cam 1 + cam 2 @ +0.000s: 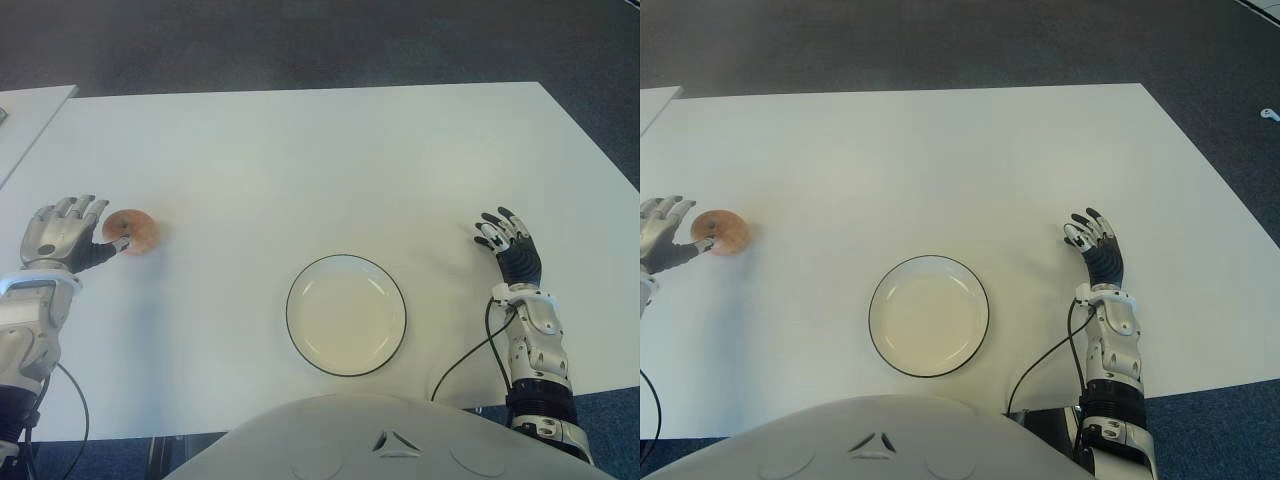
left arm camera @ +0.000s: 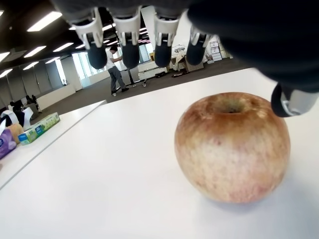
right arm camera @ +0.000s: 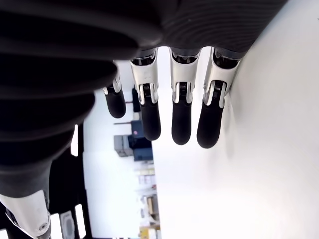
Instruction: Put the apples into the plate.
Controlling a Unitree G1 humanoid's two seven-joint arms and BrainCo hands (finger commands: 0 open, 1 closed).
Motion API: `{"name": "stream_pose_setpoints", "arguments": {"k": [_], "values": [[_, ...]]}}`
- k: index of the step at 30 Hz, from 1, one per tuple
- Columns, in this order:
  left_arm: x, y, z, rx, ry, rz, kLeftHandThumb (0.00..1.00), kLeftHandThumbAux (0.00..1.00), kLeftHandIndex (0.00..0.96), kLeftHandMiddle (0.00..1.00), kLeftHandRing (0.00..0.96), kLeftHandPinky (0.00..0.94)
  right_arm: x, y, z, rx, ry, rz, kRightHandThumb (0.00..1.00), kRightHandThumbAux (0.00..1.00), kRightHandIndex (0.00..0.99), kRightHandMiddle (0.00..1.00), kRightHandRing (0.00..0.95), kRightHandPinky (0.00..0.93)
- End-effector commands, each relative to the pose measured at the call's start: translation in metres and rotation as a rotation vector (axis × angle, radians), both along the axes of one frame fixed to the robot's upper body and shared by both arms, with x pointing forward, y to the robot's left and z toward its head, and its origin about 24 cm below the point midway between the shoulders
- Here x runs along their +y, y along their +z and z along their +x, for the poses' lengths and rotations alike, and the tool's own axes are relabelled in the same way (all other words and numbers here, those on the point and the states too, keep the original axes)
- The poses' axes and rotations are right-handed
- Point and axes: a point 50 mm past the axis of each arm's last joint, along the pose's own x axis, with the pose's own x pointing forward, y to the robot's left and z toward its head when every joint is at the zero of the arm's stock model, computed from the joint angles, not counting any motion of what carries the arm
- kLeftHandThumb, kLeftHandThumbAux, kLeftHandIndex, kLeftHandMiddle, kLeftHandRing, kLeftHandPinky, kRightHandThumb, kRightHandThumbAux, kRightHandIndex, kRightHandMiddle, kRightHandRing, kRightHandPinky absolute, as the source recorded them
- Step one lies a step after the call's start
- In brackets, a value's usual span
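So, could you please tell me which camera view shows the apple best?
The left wrist view: the apple is large in it, stem dimple and skin plain. Both eye views show it small beside the left hand. The right wrist view shows no apple.

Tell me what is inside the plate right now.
Nothing shows inside the plate; its whole cream inner surface is uncovered. The one apple sits on the table to its left, at the open left hand. The right hand holds nothing.
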Motion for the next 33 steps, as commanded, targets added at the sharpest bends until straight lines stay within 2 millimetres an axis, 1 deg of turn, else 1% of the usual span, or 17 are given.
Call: {"name": "stream_pose_setpoints", "arguments": {"k": [1,5,10,12,15,19,23,25,30,33], "values": [[-0.003,-0.005,0.001,-0.001,-0.014,0.001,0.303,0.235,0.000,0.000,0.000,0.000,-0.001,-0.013,-0.007,0.079,-0.008,0.011,0.240,0.656,0.138,0.271,0.281,0.304],[-0.002,-0.006,0.002,-0.004,-0.019,0.001,0.306,0.234,0.000,0.000,0.000,0.000,-0.001,-0.015,-0.007,0.074,-0.005,0.021,0.235,0.658,0.142,0.286,0.296,0.314],[-0.003,-0.007,0.004,-0.006,-0.024,0.000,0.304,0.222,0.000,0.000,0.000,0.000,0.000,-0.017,-0.005,0.060,-0.004,0.046,0.242,0.661,0.134,0.269,0.273,0.269],[-0.003,-0.007,0.005,-0.008,-0.027,-0.004,0.301,0.218,0.000,0.000,0.000,0.000,-0.003,-0.018,-0.003,0.070,0.002,0.046,0.248,0.663,0.128,0.256,0.260,0.257],[-0.004,-0.008,0.007,-0.013,-0.032,-0.011,0.299,0.213,0.000,0.000,0.000,0.000,-0.003,-0.014,-0.005,0.076,0.011,0.035,0.245,0.656,0.123,0.241,0.247,0.250],[-0.005,-0.009,0.010,-0.019,-0.040,-0.021,0.301,0.208,0.000,0.000,0.000,0.000,-0.004,-0.013,-0.006,0.074,-0.002,0.023,0.234,0.649,0.124,0.246,0.249,0.257],[-0.007,-0.010,0.013,-0.018,-0.043,-0.030,0.306,0.206,0.000,0.000,0.000,0.000,-0.004,-0.015,-0.008,0.091,-0.004,0.003,0.214,0.646,0.137,0.279,0.277,0.286],[-0.008,-0.012,0.015,-0.016,-0.043,-0.034,0.308,0.207,0.000,0.000,0.000,0.000,-0.004,-0.016,-0.008,0.089,-0.002,0.004,0.209,0.643,0.141,0.288,0.284,0.286],[-0.009,-0.015,0.019,-0.007,-0.042,-0.044,0.310,0.209,0.000,0.000,0.000,0.000,-0.002,-0.018,-0.009,0.077,-0.001,0.026,0.228,0.644,0.138,0.271,0.266,0.259],[-0.010,-0.017,0.021,0.002,-0.037,-0.052,0.310,0.208,0.000,0.000,0.000,0.000,-0.003,-0.019,-0.008,0.067,-0.007,0.041,0.238,0.645,0.132,0.259,0.260,0.268]]}}
